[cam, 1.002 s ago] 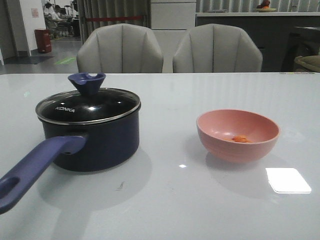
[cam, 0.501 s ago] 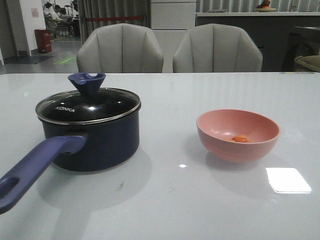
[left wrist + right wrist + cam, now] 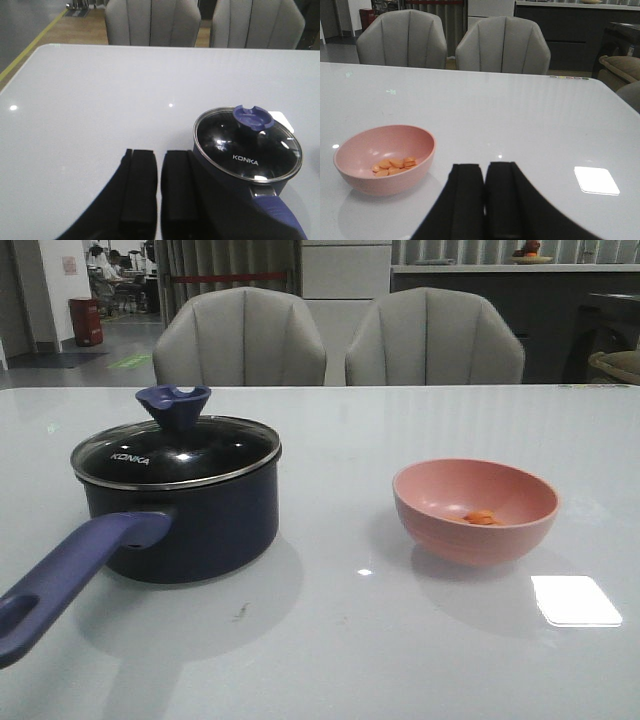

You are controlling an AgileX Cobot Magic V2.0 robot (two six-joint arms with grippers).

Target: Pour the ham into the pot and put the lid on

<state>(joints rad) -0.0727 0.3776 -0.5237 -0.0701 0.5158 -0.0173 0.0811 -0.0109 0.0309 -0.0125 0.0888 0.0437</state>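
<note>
The dark navy pot [image 3: 190,525] stands on the left of the table, its long purple-blue handle [image 3: 70,575] pointing toward the near left edge. The glass lid [image 3: 175,452] with its purple-blue knob [image 3: 174,405] sits on the pot. Small orange pieces of ham [image 3: 480,518] lie in the pink bowl [image 3: 475,530] on the right. Neither gripper shows in the front view. In the left wrist view my left gripper [image 3: 160,156] is partly open and empty, just beside the pot [image 3: 220,175] and lid [image 3: 247,150]. My right gripper [image 3: 484,169] is partly open and empty, with the bowl [image 3: 422,167] and ham [image 3: 394,166] off to one side.
Two grey chairs [image 3: 240,340] [image 3: 435,340] stand behind the far edge of the glossy white table [image 3: 340,640]. A bright rectangular reflection [image 3: 575,600] lies on the table near the bowl.
</note>
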